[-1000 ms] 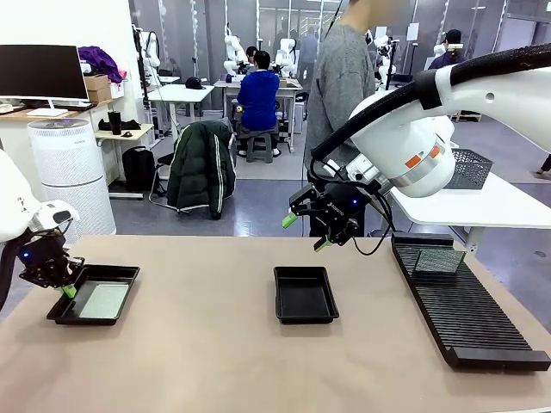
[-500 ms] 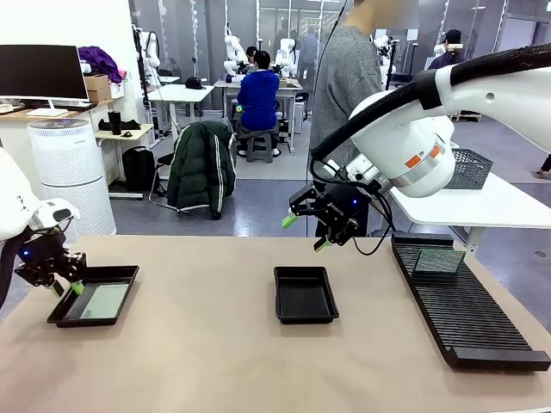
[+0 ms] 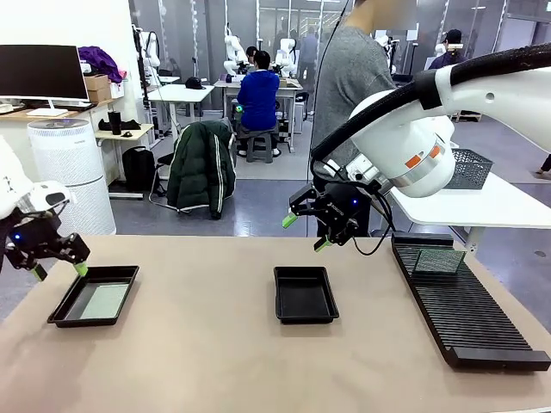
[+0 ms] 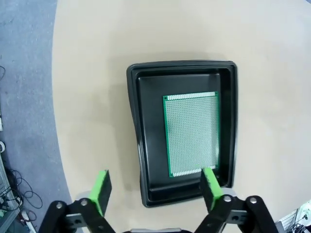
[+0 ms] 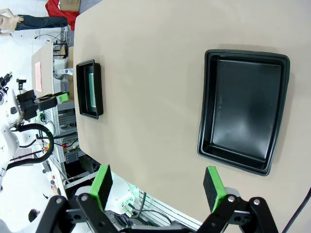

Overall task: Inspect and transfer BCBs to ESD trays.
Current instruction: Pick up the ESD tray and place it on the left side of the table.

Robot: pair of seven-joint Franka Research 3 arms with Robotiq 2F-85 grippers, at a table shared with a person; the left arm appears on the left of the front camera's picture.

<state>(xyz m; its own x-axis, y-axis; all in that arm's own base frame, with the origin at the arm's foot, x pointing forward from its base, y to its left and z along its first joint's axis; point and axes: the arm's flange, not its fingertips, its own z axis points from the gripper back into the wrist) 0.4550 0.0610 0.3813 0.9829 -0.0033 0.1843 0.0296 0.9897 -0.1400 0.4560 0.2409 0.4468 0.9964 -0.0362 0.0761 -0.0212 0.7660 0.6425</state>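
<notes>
One BCB [image 4: 192, 133] lies flat in the left ESD tray [image 4: 133, 121], also seen in the front view as BCB [image 3: 103, 301] in tray [image 3: 65, 317]. My left gripper [image 3: 59, 271] hovers open just above that tray's left end, nothing between its fingers [image 4: 101, 189]. The middle ESD tray [image 3: 304, 294] holds nothing; in the right wrist view it is tray [image 5: 243, 114]. My right gripper [image 3: 306, 232] hangs open above and behind it, gripper [image 5: 158, 182] empty. Another BCB [image 3: 435, 261] stands upright in the rack.
A long black slotted rack [image 3: 465, 301] runs along the table's right side. A person in a grey top [image 3: 349, 86] stands behind the far edge. Bare table lies between the two trays and in front of them.
My left gripper has opened and risen up and to the left, off the left tray, leaving the BCB lying in it. The right arm has not moved.
</notes>
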